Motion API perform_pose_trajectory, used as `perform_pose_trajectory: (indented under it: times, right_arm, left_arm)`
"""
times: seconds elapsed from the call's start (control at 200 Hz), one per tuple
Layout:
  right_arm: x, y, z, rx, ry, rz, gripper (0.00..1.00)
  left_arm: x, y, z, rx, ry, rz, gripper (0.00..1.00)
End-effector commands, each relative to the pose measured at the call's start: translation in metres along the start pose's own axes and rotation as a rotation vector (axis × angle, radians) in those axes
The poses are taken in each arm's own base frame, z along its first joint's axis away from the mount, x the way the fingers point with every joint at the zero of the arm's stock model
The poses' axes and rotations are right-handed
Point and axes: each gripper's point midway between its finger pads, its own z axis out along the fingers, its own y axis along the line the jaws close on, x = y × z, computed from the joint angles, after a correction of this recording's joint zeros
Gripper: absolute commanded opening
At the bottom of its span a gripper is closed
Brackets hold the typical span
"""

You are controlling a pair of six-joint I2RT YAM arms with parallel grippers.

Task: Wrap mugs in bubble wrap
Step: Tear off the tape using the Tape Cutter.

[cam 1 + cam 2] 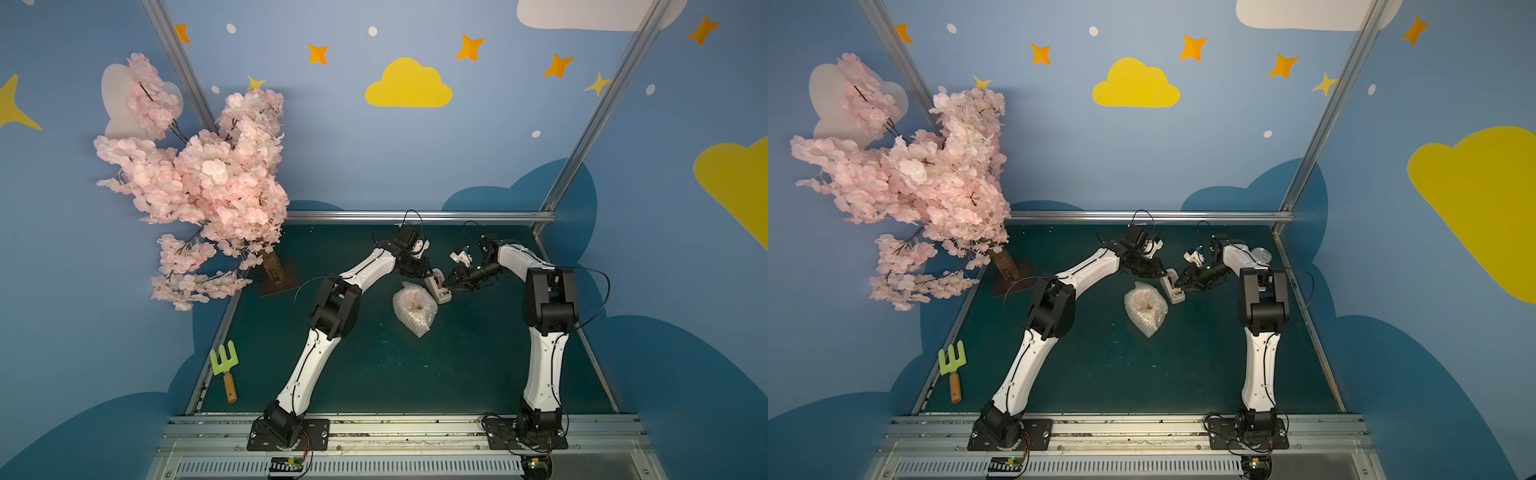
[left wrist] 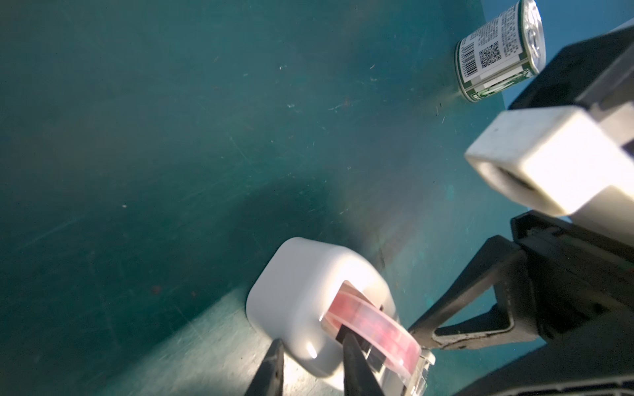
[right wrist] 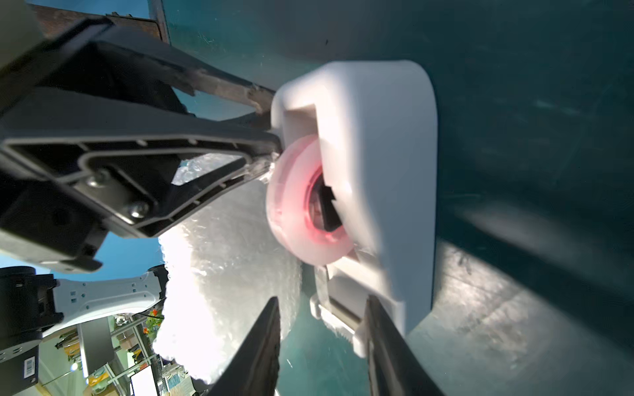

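Left fingers (image 2: 358, 367) clamp a side wall of the tape dispenser (image 2: 295, 281); right fingers (image 3: 260, 349) stand parted and empty beside it.

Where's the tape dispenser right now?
In both top views the tape dispenser sits on the table's far half, between the left gripper and right gripper, just beyond the bubble wrap bundle.

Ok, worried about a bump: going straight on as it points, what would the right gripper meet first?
The white boxy tape dispenser, probably its cutter end, though depth is unclear.
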Motion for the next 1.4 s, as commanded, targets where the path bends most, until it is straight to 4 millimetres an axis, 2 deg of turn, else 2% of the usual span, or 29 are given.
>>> perform_pose_trajectory:
  times: [0.0,0.335,0.591,1.011,1.396]
  right_arm:
    - [-0.004,0.003,0.004,-0.015,0.004,-0.016,0.4]
    - [-0.007,0.007,0.007,-0.041,0.004,-0.017,0.38]
    - [-0.009,0.012,0.005,-0.064,0.004,-0.016,0.31]
    - [0.001,-0.001,0.014,-0.016,0.059,0.009,0.32]
    - [0.001,0.01,0.019,-0.074,0.062,0.005,0.3]
  left_arm:
    - [0.035,0.024,0.017,-0.073,0.109,-0.033,0.29]
    - [0.036,0.024,0.018,-0.074,0.112,-0.033,0.29]
    - [0.036,0.024,0.018,-0.075,0.112,-0.034,0.29]
    - [0.037,0.024,0.018,-0.075,0.113,-0.035,0.29]
    - [0.036,0.024,0.017,-0.073,0.11,-0.033,0.29]
